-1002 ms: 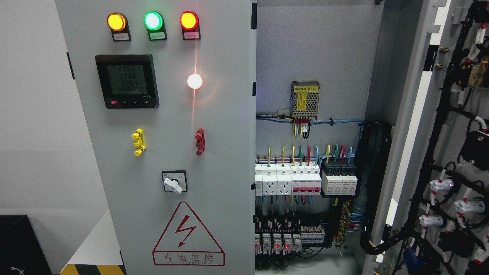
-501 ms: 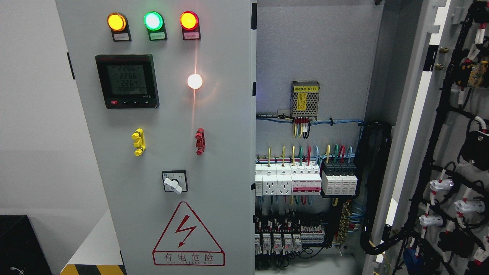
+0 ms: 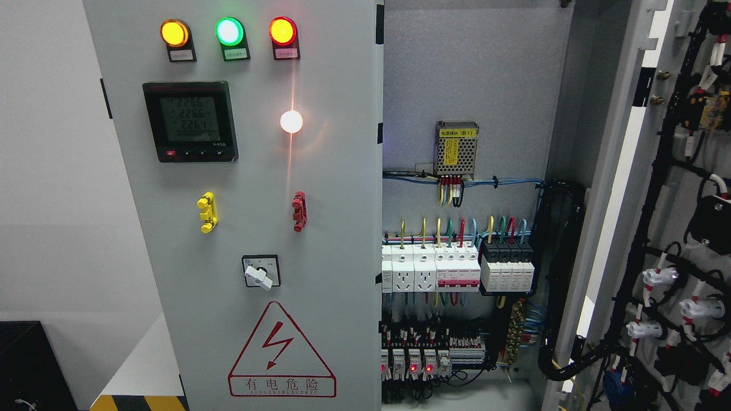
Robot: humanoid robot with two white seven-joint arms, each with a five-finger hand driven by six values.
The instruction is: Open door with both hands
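A grey electrical cabinet stands with its left door shut and its right door swung wide, its inner face of black cable looms and white connectors turned toward the room. Neither robot hand appears in the head view, so how far their fingers are spread, and whether they hold anything, cannot be told, nor can either door be placed relative to a hand. On the shut door, amber, green and red lamps glow above a digital meter, with a white lamp lit just beside it. Lower down sit a yellow handle, a red handle, a rotary switch and a red-bordered lightning warning triangle. Inside the open bay, a perforated power supply hangs above rows of breakers and coloured wiring.
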